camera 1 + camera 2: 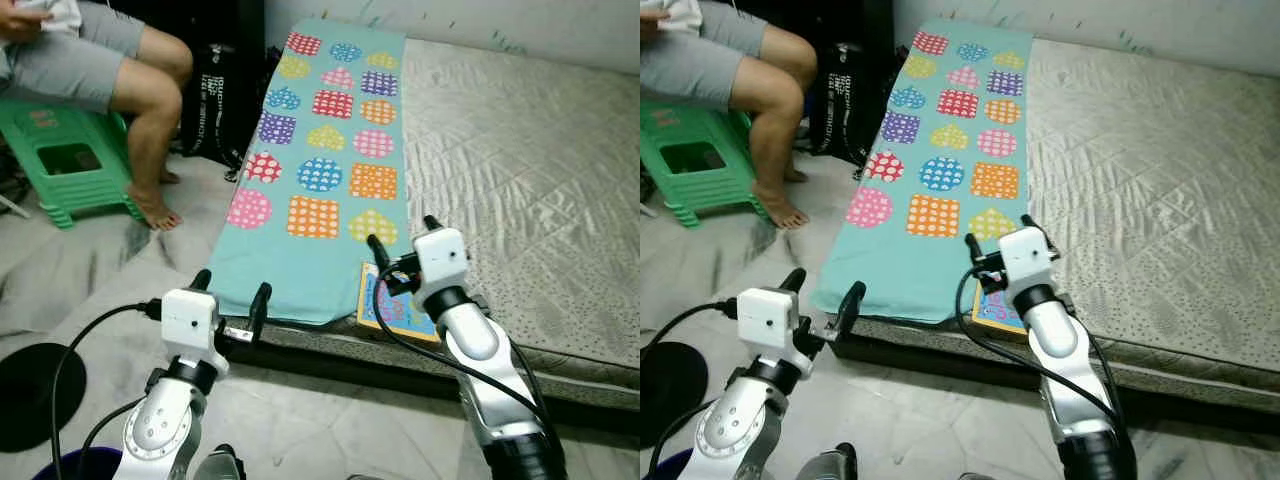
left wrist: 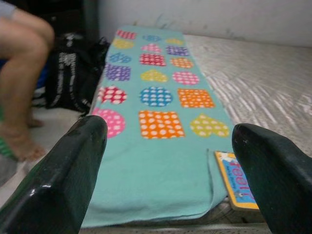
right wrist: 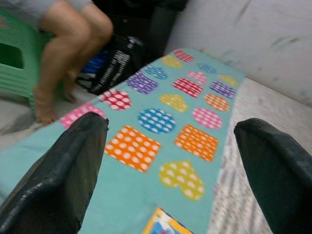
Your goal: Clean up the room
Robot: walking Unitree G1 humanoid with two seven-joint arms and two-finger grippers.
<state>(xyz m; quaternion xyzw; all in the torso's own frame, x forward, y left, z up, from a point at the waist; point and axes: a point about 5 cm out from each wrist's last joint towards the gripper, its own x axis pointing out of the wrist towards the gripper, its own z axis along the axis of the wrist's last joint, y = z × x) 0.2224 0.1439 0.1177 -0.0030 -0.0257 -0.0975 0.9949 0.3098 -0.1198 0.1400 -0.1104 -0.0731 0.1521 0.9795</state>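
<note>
A teal blanket (image 1: 300, 265) printed with dotted coloured shapes lies along the left side of a grey mattress (image 1: 520, 170) on a low dark bed base. A children's book (image 1: 392, 312) with a yellow and blue cover rests at the mattress's front edge, beside the blanket's near right corner. My right gripper (image 1: 405, 236) hovers open just above the book and that corner, holding nothing. My left gripper (image 1: 233, 292) is open in front of the blanket's near left corner, at the mattress edge. The left wrist view looks along the blanket with the book (image 2: 234, 185) near one finger.
A person (image 1: 140, 90) sits on a green plastic stool (image 1: 70, 160) at the left, bare feet on the floor. A black bag (image 1: 215, 100) leans beside the mattress. A black round base (image 1: 35, 390) lies on the floor at the lower left.
</note>
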